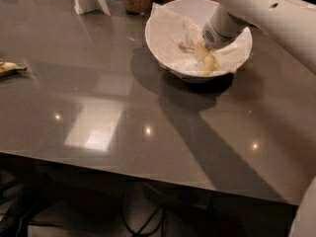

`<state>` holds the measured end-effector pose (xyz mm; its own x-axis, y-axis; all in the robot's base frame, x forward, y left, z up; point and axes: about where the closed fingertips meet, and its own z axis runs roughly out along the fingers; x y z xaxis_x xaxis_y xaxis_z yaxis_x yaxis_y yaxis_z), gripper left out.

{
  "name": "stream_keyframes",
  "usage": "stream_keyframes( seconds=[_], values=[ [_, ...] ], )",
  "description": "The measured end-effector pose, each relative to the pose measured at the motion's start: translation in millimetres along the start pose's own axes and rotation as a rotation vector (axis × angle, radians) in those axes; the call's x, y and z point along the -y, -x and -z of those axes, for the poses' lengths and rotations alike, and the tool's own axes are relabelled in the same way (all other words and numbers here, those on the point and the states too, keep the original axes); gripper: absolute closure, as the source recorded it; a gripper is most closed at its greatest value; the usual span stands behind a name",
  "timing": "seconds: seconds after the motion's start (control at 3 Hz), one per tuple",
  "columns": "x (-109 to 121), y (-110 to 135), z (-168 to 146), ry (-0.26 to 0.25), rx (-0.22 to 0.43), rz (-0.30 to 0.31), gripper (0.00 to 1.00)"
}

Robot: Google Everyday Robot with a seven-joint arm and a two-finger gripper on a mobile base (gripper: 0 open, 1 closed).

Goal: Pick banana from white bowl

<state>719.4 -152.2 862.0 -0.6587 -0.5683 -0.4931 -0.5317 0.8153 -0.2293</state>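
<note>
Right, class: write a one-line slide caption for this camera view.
The gripper is inside the white bowl, at the banana; a second banana lies at the table's left edge.

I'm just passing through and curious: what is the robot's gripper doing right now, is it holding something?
Gripper: down in the white bowl, at the banana; whether it grips it cannot be told.

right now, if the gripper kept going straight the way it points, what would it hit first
Probably the banana: the gripper is down inside the white bowl, aimed at it from above right. Whether they already touch is unclear; the bowl's bottom lies behind.
</note>
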Motion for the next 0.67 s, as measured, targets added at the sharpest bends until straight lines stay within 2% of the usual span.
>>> stream_keyframes(
  seconds=[0.67],
  values=[
    [7.8,-6.2,-8.0,-0.031,-0.031,0.012,0.54]
  ],
)
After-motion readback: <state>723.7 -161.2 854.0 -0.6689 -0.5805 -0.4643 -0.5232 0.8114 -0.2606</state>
